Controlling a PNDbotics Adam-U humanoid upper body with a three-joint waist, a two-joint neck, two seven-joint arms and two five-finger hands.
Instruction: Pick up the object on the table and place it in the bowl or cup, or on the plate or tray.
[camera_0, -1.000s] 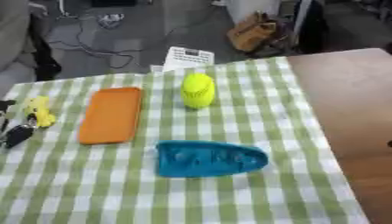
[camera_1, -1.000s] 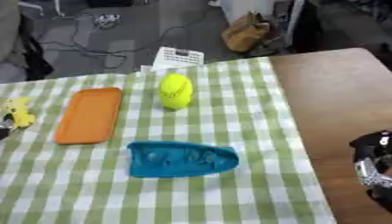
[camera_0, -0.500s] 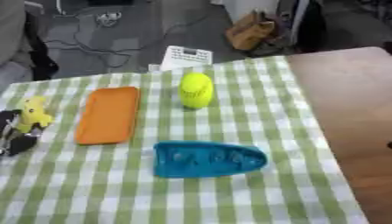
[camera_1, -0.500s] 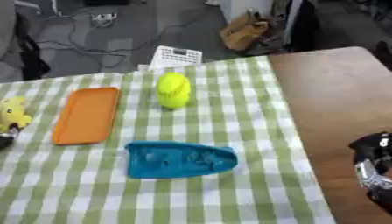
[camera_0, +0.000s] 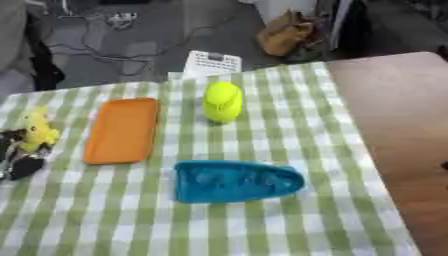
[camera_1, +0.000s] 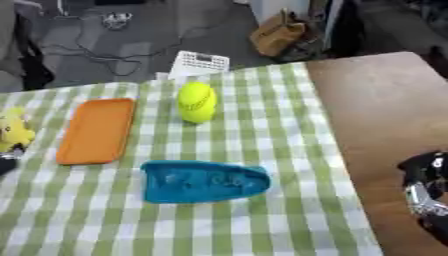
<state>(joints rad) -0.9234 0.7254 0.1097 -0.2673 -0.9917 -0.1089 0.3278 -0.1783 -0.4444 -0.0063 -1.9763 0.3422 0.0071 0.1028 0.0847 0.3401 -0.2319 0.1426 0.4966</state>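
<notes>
A small yellow toy (camera_0: 38, 131) is at the far left edge of the checked cloth. My left hand (camera_0: 17, 156), black, sits just below and beside it, with its fingers curled against the toy's lower side. To the toy's right, an orange tray (camera_0: 122, 130) lies flat. A blue boat-shaped dish (camera_0: 234, 181) lies in the middle near me. A yellow-green ball (camera_0: 222, 101) stands behind the dish. My right hand (camera_1: 425, 190) rests at the lower right on the bare brown table with relaxed fingers, holding nothing.
The green-and-white checked cloth (camera_0: 297, 220) covers the table's left part, and bare brown tabletop (camera_1: 385, 110) lies to the right. Beyond the far edge are a white basket (camera_0: 210, 63), a brown bag (camera_0: 284, 36) and cables on the floor.
Almost nothing has changed. The left hand has come down a little beside the yellow toy. The tray, ball, dish and right hand have kept their places.
</notes>
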